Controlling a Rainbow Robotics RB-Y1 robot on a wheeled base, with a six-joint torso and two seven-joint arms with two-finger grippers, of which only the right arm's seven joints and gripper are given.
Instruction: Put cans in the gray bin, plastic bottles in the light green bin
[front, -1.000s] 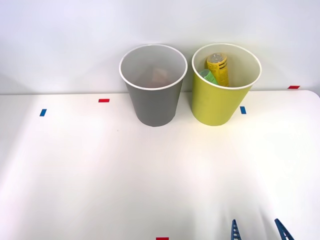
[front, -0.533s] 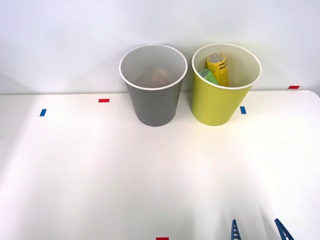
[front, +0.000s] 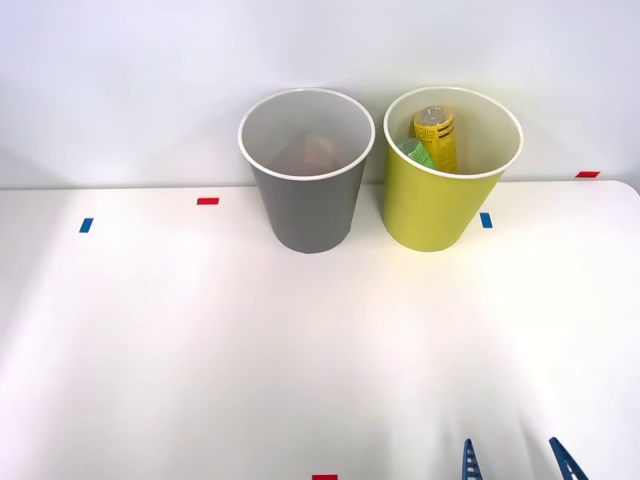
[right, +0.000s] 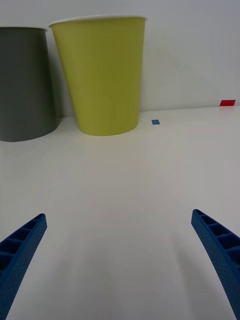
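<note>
Yellow bottle (front: 436, 138): inside lime bin (front: 440, 212), near upright, base end up, leaning on the far wall.
Green item (front: 414, 153): beside it, same bin.
Gray bin (front: 306, 208): left of lime bin.
Gripper (front: 517, 462): fingers spread, empty, low over table (front: 200, 340).

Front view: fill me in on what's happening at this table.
A sorting job looks about finished. The right gripper hangs open and empty over the near edge of the table, touching nothing. The yellow bottle and a smaller green item sit inside the light green bin. The gray bin beside it holds something pale that cannot be made out. Small red and blue tape marks dot the tabletop.
</note>
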